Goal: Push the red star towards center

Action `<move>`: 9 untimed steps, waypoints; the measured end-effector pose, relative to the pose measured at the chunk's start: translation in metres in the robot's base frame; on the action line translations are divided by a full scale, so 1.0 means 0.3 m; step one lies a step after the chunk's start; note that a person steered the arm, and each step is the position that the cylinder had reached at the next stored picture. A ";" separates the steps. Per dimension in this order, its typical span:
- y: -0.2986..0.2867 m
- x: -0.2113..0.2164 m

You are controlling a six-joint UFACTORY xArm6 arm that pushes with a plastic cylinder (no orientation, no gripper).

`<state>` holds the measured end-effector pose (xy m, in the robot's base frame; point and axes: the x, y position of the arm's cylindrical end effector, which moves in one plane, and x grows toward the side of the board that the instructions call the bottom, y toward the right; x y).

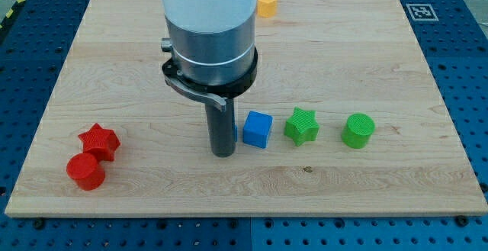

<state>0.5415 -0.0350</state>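
Because the red star (99, 141) sits near the board's bottom-left corner, touching the red cylinder (85, 171) just below it, a push toward center must start from its left side. My tip (223, 153) is a bare rod holding nothing; it rests mid-board, just left of the blue cube (258, 129), well apart from the star. Beyond lie the green star (302, 125) and green cylinder (357, 130). The arm's housing hides hardly any of the yellow block (267, 3) at the top edge, so its hexagon shape is clear.
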 end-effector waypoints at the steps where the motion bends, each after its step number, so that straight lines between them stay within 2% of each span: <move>1: -0.021 0.023; 3: -0.290 0.167; 6: -0.479 0.254; 7: -0.610 0.250; 9: -0.654 0.183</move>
<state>0.5965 -0.2311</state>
